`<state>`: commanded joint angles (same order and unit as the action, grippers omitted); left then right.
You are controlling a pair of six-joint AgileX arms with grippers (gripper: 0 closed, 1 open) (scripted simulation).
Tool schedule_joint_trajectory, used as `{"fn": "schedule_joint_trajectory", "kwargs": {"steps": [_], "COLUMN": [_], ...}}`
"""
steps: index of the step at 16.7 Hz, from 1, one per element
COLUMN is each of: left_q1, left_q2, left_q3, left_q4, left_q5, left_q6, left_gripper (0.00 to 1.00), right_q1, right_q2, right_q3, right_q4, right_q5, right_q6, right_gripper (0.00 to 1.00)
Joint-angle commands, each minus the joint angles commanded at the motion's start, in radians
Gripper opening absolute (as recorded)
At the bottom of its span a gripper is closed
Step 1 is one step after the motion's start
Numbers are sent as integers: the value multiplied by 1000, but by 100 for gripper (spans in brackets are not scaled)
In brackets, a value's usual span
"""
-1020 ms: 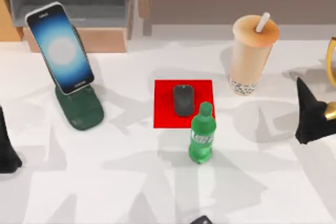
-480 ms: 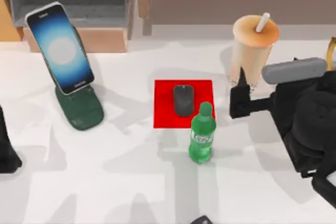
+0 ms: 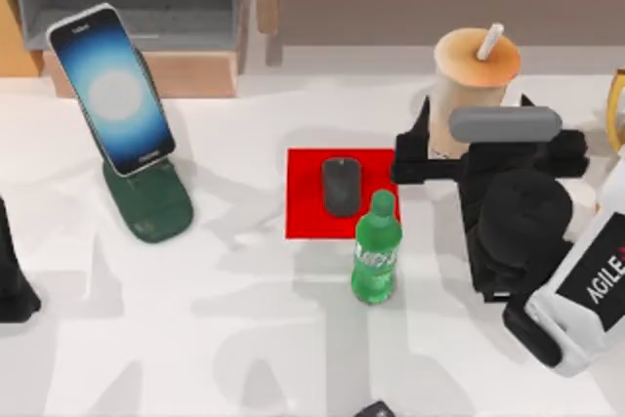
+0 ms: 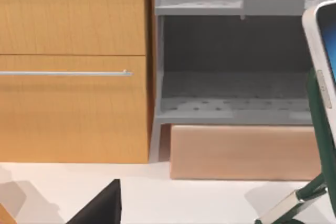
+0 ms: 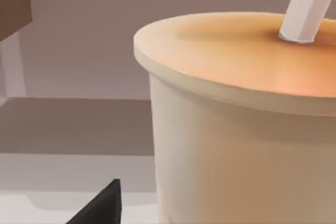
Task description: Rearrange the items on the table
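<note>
As the right arm swings in from the table's right | right gripper point(image 3: 427, 148) now beside bubble-tea cup point(image 3: 470, 95), grip state unclear | mouse point(image 3: 341, 186) sits on red mat point(image 3: 305, 204) | left gripper point(image 3: 15, 285) parked left | cup pickup looks next.

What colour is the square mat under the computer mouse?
Plain red; the mat shows best in the top view, with the dark grey mouse lying on it.
</note>
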<state>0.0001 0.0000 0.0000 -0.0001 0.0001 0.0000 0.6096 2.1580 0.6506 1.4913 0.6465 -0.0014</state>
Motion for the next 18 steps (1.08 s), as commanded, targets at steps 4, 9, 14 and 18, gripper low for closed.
{"fn": "schedule_joint_trajectory", "kwargs": {"steps": [4,9,14,18], "left_q1": [0,0,0,0], "left_q2": [0,0,0,0], "left_q3": [0,0,0,0], "left_q4": [0,0,0,0], "left_q5": [0,0,0,0], "left_q6": [0,0,0,0], "left_gripper": [100,100,100,100], "right_q1": [0,-18,-52,-52], "right_q2": [9,18,47,47], "right_q3": [8,39,115,115], "right_q4": [9,-13,-59,-59], "right_q5": [4,-14,-48,-48], "right_q6": [0,-1,-1,-1], "right_gripper": [100,100,100,92]}}
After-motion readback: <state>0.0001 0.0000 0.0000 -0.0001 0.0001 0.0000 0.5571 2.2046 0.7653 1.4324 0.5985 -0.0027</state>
